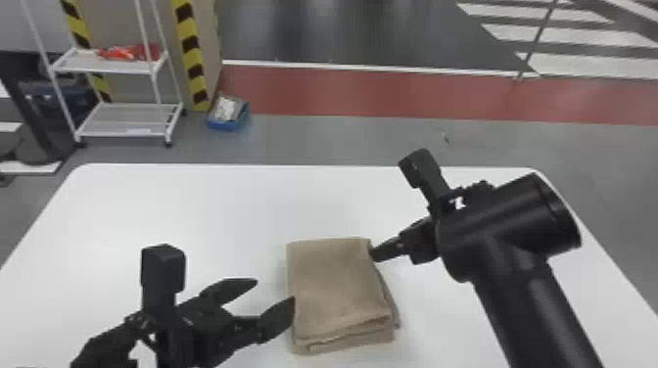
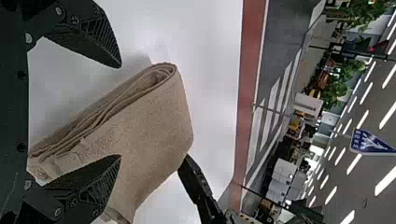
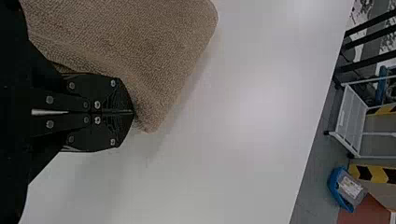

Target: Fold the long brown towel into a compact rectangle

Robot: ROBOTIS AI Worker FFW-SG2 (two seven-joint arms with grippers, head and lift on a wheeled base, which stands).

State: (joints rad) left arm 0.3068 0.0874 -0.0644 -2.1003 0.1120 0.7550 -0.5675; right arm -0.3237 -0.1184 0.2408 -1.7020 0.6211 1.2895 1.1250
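My left end effector (image 1: 275, 289): standing open beside brown towel (image 1: 338, 284). My right end effector (image 1: 373, 255): resting closed against its edge. Squaring layers: needing light pressure.

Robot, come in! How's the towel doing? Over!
Left tool open, beside towel. Right tool shut, crowding towel's far right corner. Towel folded compact, edges uneven.

White table (image 1: 196, 195) on grey floor (image 1: 313, 142), white shelving (image 1: 125, 120) at 10 o'clock, yellow-and-black post (image 1: 192, 54) beside it, blue bin (image 1: 226, 126) near that, red floor band (image 1: 372, 93) toward 1, white stripes (image 1: 568, 63) around 2, plus overhead strip lights (image 2: 386, 181) glowing, pretty bright tbh
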